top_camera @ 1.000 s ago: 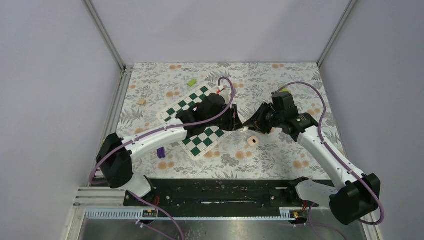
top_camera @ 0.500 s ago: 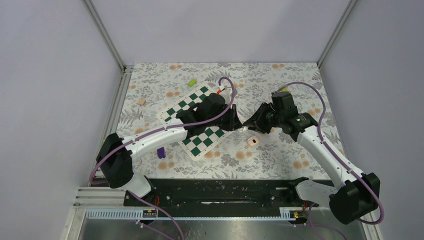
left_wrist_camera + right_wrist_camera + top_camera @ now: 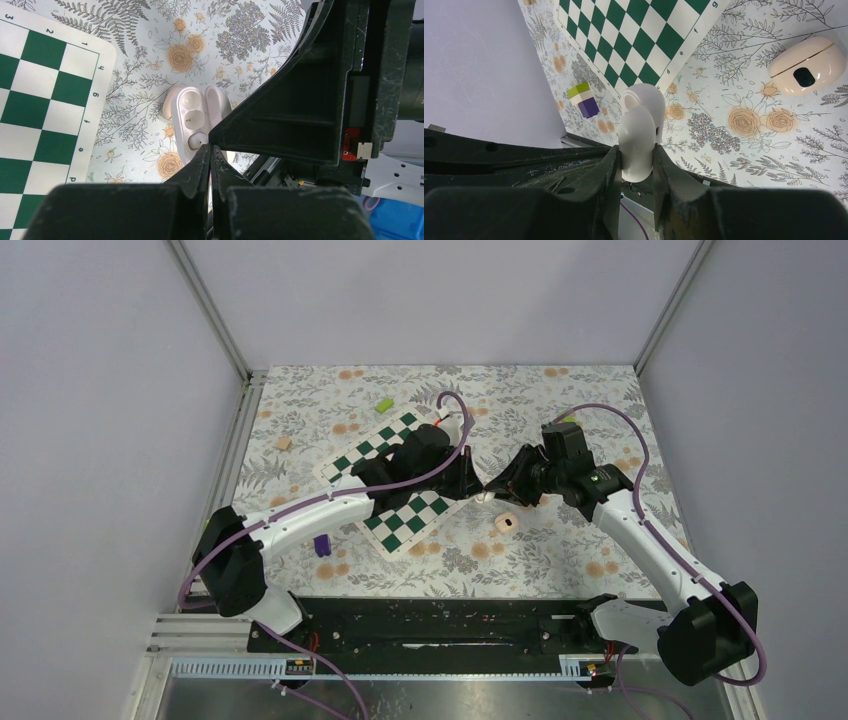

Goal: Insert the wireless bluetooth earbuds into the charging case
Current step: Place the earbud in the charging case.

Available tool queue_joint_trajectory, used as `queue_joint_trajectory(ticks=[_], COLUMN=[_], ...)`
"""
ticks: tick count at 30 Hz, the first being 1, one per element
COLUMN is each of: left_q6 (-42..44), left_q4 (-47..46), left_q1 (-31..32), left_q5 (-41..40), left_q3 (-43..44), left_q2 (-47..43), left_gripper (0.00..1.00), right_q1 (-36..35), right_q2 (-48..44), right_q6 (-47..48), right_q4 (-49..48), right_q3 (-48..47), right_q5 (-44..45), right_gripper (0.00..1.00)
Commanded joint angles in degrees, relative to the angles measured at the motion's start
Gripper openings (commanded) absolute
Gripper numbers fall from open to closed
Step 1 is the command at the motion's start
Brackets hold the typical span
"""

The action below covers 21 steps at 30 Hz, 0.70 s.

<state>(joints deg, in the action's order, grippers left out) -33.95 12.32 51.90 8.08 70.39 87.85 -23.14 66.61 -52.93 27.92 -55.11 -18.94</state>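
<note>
My right gripper (image 3: 636, 151) is shut on the white charging case (image 3: 639, 127) and holds it above the floral cloth. In the left wrist view that case (image 3: 186, 114) is a hinged white shell standing open, with round hollows inside. My left gripper (image 3: 210, 148) is shut with nothing between its jaws, and its tips touch the shell's lower edge. Seen from above, both grippers meet at the white case (image 3: 486, 496) just right of the chessboard. A closed peach case (image 3: 507, 522) lies on the cloth a little nearer, with a glossy black oval on it.
A green-and-white chessboard mat (image 3: 372, 450) lies under the left arm. A purple-and-green block (image 3: 583, 99) sits near its front left corner. A green block (image 3: 384, 404) and a tan block (image 3: 284, 443) lie farther back left.
My left jaws have closed from partly open to shut, and their tips now rest against the white shell. The right gripper has held its grip and barely shifted.
</note>
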Motion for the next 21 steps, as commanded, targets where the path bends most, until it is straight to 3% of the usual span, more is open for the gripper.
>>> queue_joint_trajectory(ticks=[1,3,6,15,19,21], left_q6=[0.52,0.71,1.12,2.12,3.43,4.88], left_q4=[-4.31,-3.93,-3.62,-3.0,-3.16,-3.73], left_q1=[0.26,0.26,0.29,0.31,0.29,0.22], left_q5=[-0.08,-0.01,0.13,0.47,1.4,2.71], left_q3=[1.19,1.42,1.44,1.36,1.0,0.7], left_q2=[-1.36,-1.25,-1.09,-0.99,-1.17,-1.51], left_gripper=[0.0,0.09,0.13,0.14,0.08,0.13], right_q1=[-0.51,-0.53,-0.51,-0.49,-0.53,-0.5], right_q2=[-0.29,-0.34,-0.3,-0.31,-0.45,-0.55], right_q6=[-1.28,-1.28,-1.47,-1.66,-1.77,-1.68], right_q4=[-3.22,-3.42,-3.64,-3.71,-3.9,-3.79], right_q3=[-1.4,-1.4,-1.31,-1.4,-1.31,-1.34], right_q5=[-3.8,-3.92,-4.18,-4.25,-4.33,-4.11], right_gripper=[0.0,0.0,0.0,0.0,0.0,0.0])
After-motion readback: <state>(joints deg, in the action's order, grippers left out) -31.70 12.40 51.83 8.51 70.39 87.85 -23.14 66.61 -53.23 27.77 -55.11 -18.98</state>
